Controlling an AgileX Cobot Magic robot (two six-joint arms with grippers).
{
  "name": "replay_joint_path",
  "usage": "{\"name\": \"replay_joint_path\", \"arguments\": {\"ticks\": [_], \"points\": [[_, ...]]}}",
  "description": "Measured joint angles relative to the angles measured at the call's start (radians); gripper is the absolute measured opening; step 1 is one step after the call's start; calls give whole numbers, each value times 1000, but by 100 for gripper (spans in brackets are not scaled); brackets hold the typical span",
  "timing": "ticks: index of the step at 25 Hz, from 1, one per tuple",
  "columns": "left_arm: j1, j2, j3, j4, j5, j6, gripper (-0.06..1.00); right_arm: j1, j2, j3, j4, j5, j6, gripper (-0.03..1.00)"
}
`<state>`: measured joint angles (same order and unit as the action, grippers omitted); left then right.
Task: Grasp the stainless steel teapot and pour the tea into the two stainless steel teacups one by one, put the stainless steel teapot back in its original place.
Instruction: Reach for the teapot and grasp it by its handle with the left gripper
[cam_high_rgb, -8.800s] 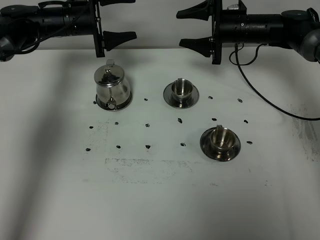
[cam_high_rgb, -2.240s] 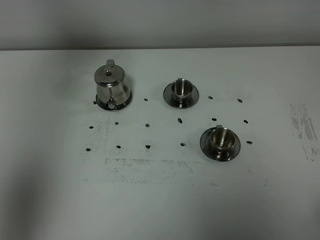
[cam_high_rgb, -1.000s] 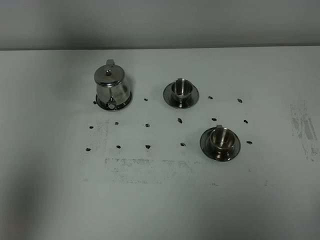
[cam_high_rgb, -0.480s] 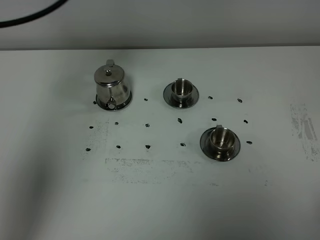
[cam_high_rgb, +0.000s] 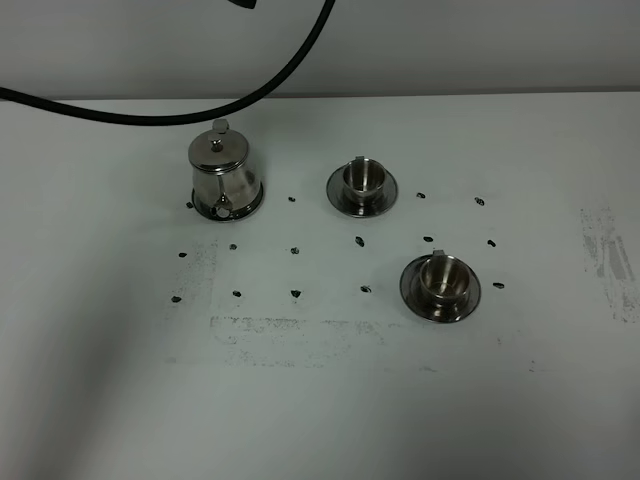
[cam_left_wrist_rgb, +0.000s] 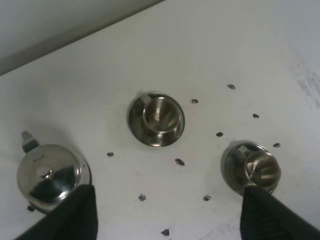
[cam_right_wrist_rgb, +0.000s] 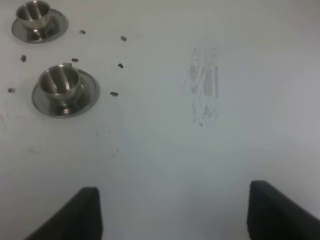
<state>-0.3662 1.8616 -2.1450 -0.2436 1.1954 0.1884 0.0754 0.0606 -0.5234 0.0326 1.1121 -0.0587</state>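
Shiny bell-shaped stainless steel teapot upright at far left of white worktop, on round steel disc. Small steel far teacup on saucer at centre; near teacup on saucer, right. Both the left gripper and right gripper wide, empty. Black cable crosses the far side.

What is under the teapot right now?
A round steel disc; only its rim shows around the base of the stainless steel teapot. The rest is covered by the pot.
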Motion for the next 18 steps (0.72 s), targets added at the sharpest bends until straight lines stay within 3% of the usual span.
{"name": "replay_joint_path", "arguments": {"ticks": [8,18], "points": [[-3,10,0,50,-1,-33,57,0,0,0,0,0,0,59],[-6,142,0,56,-2,-40,57,0,0,0,0,0,0,59]]}}
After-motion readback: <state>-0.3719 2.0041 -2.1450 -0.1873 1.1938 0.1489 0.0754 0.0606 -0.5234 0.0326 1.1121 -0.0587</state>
